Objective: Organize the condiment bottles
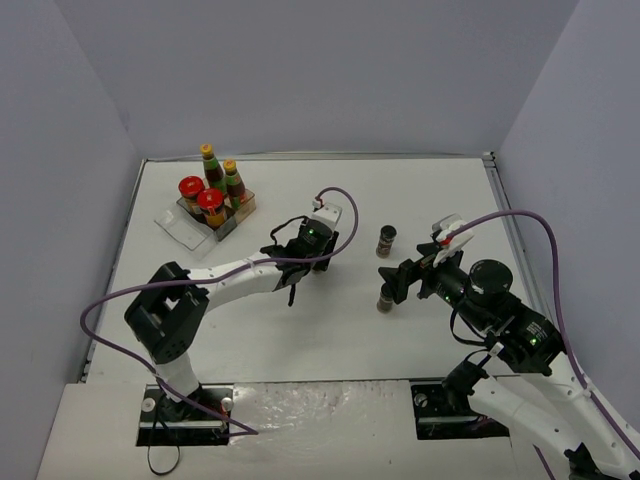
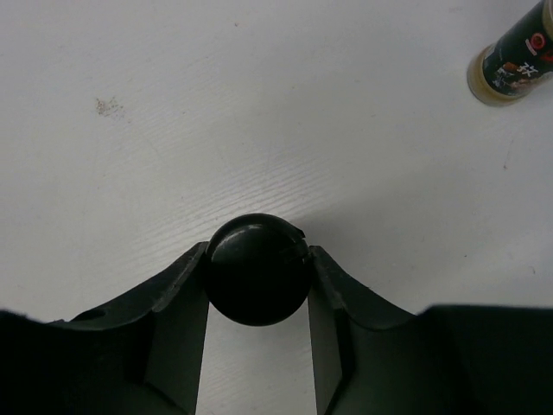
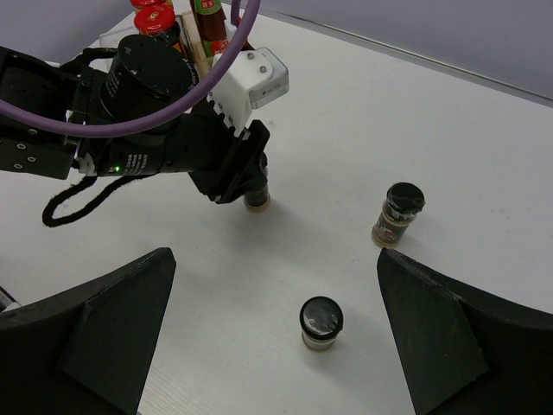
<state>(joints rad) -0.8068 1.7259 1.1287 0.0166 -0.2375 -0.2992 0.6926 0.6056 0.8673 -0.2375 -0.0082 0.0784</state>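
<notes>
My left gripper (image 1: 297,262) is shut on the black cap of a tiny spice jar (image 2: 257,268), held upright at table level; the right wrist view shows the jar's base (image 3: 257,201) under the gripper. Two more black-capped spice jars stand loose on the table, one farther back (image 1: 387,240) (image 3: 397,214) and one nearer (image 1: 385,298) (image 3: 320,322). My right gripper (image 1: 398,282) (image 3: 275,285) is open and empty, hovering over the nearer jar. Two yellow-capped sauce bottles (image 1: 208,165) (image 1: 232,180) and two red-lidded jars (image 1: 191,187) (image 1: 211,200) stand at the back left.
The sauce bottles and red-lidded jars sit on a clear and tan stepped rack (image 1: 185,228) near the table's left edge. Purple cables loop from both arms. Grey walls close the table at the back and sides.
</notes>
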